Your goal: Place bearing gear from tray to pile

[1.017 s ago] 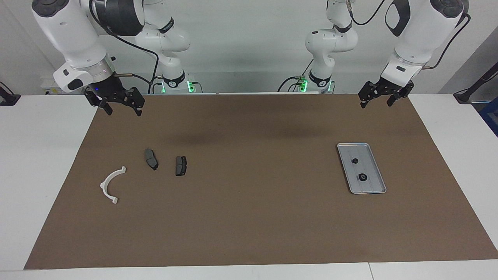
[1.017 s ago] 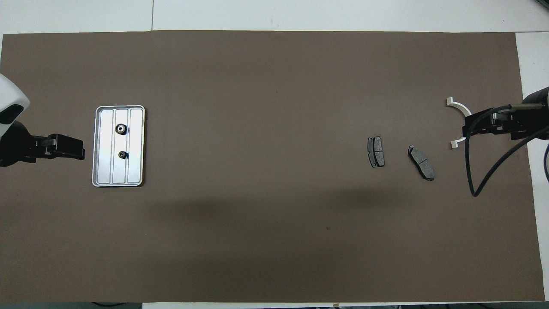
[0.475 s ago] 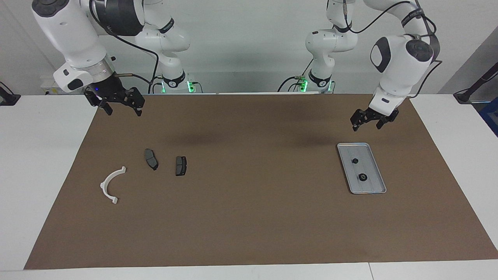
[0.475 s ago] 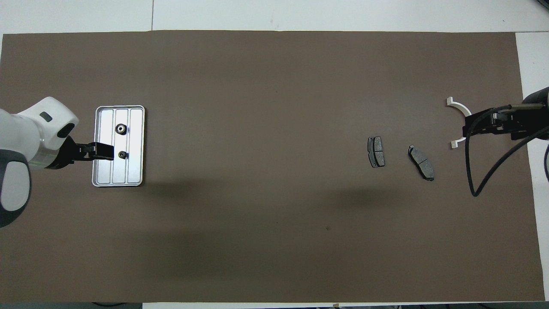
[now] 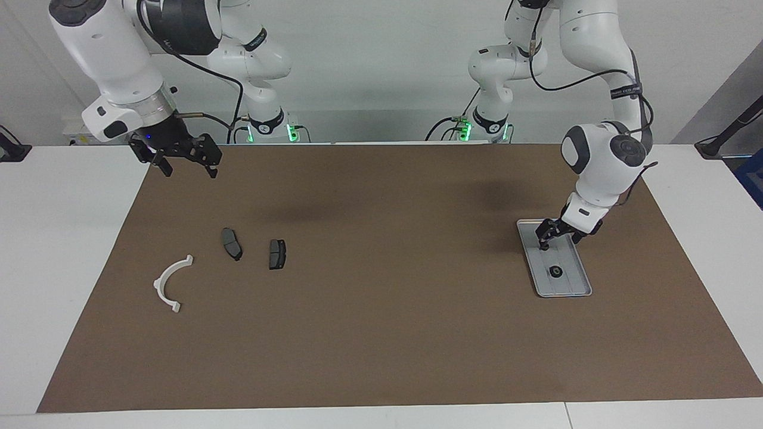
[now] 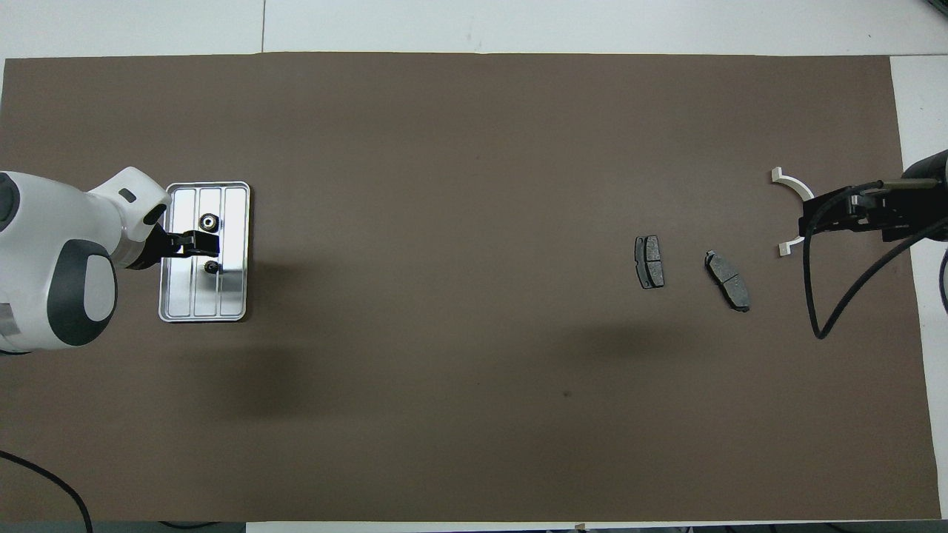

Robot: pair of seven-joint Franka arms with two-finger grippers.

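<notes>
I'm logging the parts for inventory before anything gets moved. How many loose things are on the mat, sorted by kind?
Bearing gears, in the tray: 2
Brake pads: 2
White half-ring bracket: 1
Tray: 1
Total: 6

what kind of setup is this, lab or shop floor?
Likely a robotics lab bench: a brown mat over white tables, a metal tray holding small gears, and brake pads laid out as test parts.

Bare mat (image 5: 393,286) lies open between tray (image 5: 581,283) and pile (image 5: 232,244).
</notes>
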